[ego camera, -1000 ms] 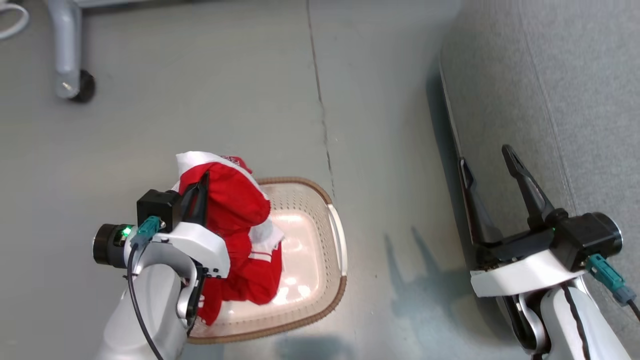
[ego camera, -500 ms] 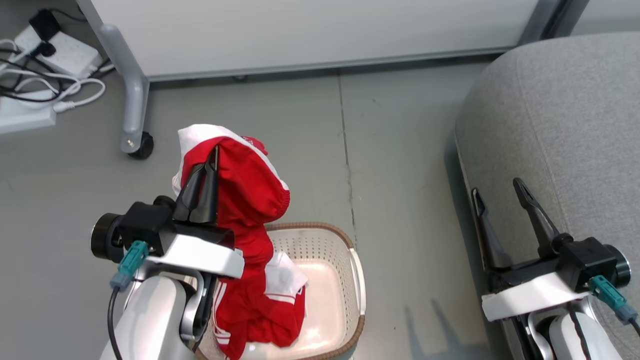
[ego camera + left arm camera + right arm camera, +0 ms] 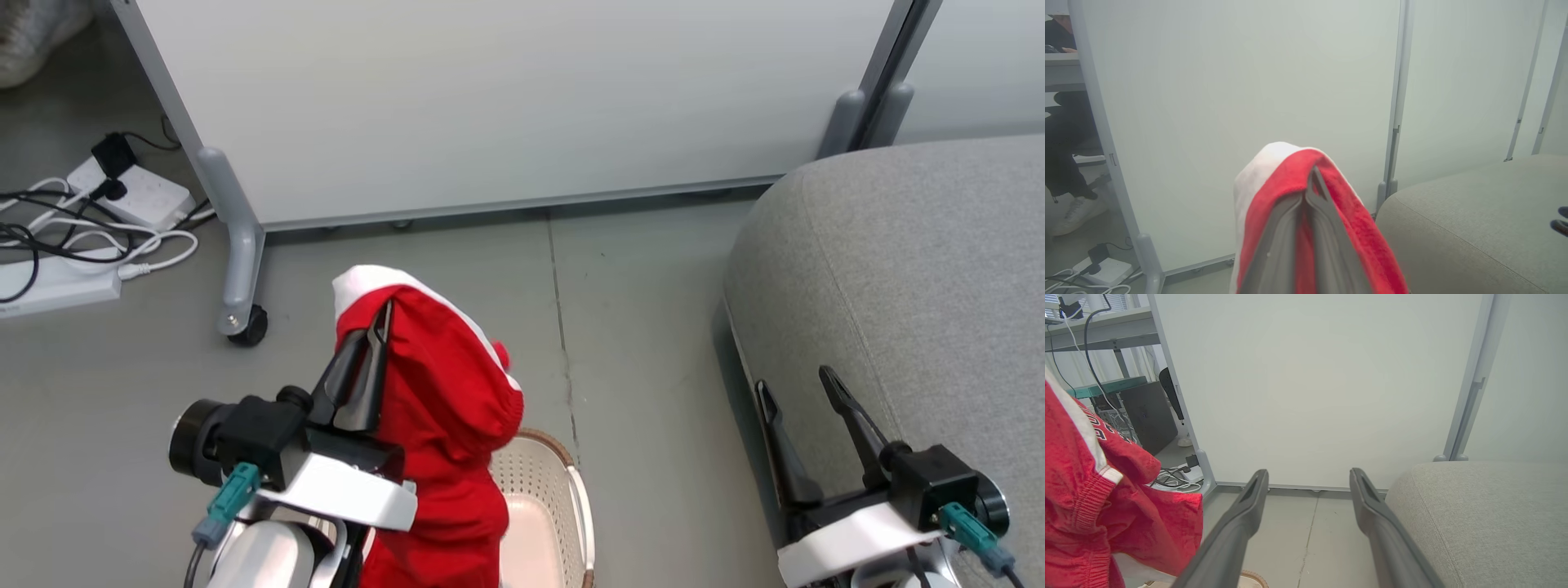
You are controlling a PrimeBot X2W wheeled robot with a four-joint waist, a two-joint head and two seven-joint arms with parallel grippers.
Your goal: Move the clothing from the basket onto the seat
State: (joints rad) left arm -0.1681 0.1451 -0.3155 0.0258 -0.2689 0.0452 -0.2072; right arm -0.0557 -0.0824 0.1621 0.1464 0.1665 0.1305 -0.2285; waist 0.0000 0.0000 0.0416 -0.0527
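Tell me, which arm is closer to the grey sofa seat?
The right. Its open fingers hover at the front edge of the seat; the left arm's fingers, shut on the red clothing, are up by the basket, across a strip of floor.

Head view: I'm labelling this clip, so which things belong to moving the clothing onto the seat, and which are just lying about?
Job: clothing, held up by the shut left gripper; basket below it; seat at the right.
Lying about: power strip, cables, partition panel, its castor.
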